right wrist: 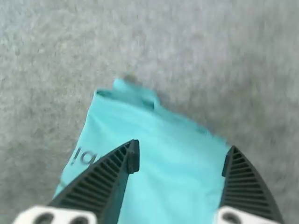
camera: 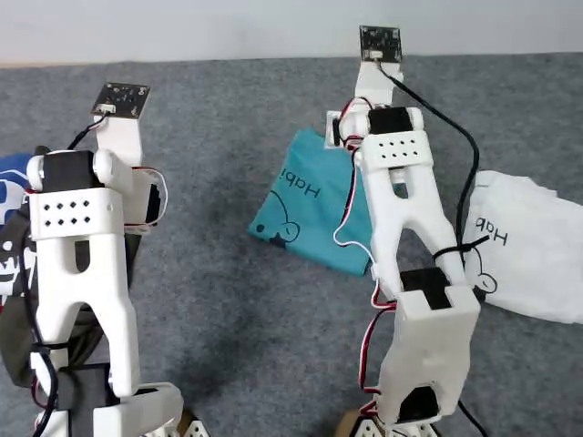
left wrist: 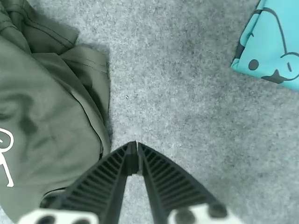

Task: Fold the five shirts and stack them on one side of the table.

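Soft folded teal shirt [right wrist: 159, 154] on fuzzy grey desk [right wrist: 210, 42], below right jaws spread wide; left jaws closed, empty.

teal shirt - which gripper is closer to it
Right. The right gripper hangs open directly over the teal shirt. The left gripper is shut above the grey table beside the olive shirt, with the teal shirt apart from it.
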`<act>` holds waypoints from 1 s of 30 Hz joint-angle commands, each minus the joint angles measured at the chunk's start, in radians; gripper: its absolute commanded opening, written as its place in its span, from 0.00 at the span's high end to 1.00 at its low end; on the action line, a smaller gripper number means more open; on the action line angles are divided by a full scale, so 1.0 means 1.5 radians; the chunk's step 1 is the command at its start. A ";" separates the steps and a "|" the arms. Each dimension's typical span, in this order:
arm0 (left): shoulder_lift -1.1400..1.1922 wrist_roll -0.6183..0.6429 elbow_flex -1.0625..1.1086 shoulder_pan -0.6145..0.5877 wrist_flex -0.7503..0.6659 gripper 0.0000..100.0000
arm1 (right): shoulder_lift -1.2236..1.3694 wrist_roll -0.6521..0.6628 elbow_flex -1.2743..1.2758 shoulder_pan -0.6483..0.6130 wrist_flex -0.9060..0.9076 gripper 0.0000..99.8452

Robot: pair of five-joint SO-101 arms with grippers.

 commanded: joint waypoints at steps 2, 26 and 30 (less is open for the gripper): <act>-0.026 -0.040 -0.003 0.002 0.014 0.99 | -0.052 -0.094 -0.013 -0.002 0.087 0.69; -0.026 -0.049 -0.003 0.002 0.014 0.99 | 0.242 -0.305 -0.013 -0.035 -0.013 0.52; -0.026 -0.049 -0.003 0.002 0.014 0.99 | 0.258 -0.301 -0.018 -0.044 0.014 0.64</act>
